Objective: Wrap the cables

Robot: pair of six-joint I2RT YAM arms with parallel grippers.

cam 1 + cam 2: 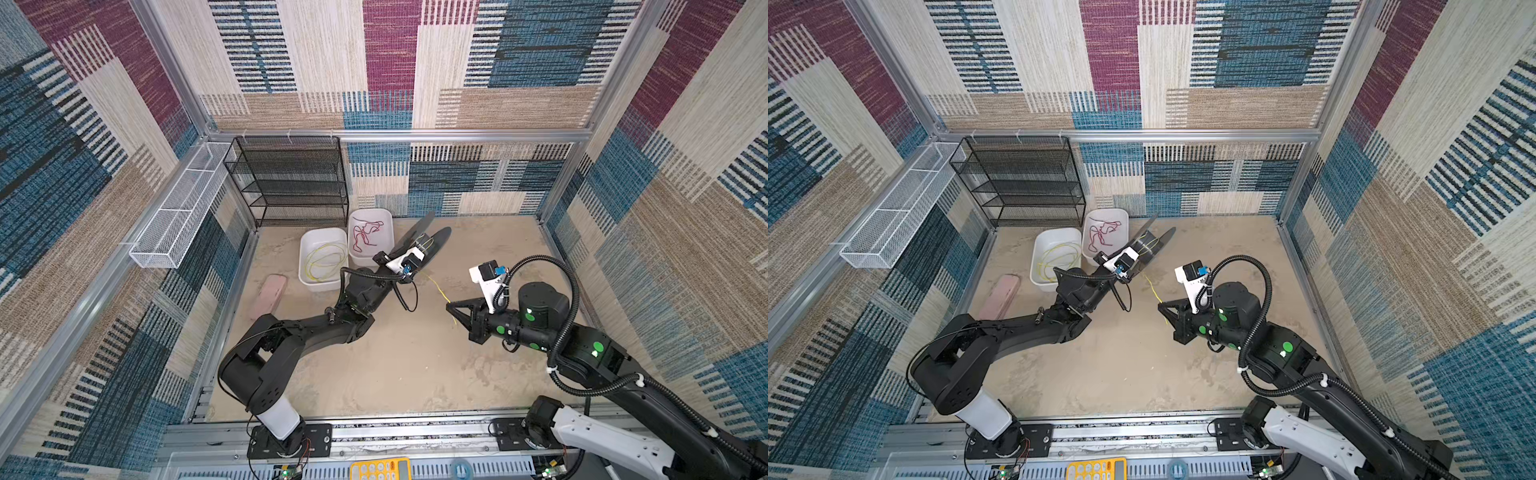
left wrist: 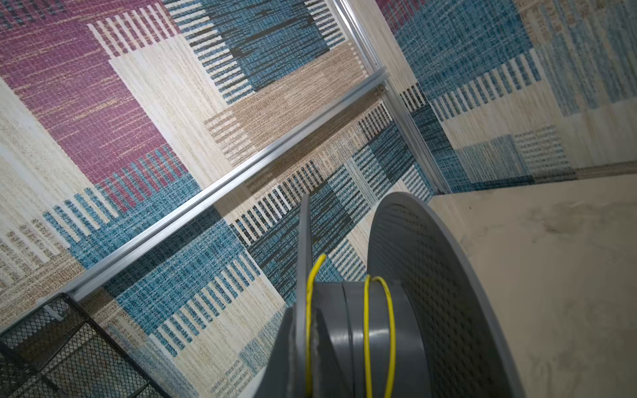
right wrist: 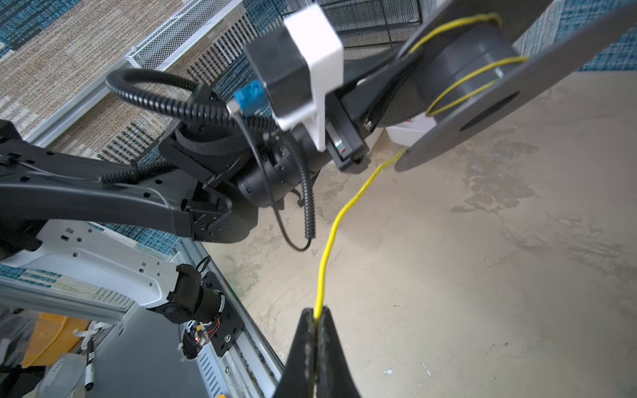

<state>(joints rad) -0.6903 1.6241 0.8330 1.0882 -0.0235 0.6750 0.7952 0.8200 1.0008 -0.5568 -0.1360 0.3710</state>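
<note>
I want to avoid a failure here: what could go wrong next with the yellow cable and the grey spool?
The yellow cable sits only at the tip of the right jaws, so it might slip out. Only a few loose turns lie on the spool, with the end sticking up, so a pull could unwind them.

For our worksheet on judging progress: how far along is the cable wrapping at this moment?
Done: a couple of yellow turns already sit on the grey spool. In hand: the left gripper holds the spool while the right gripper pinches the yellow cable leading to it. Left: that free length, plus loose yellow loops in the white tub.
</note>
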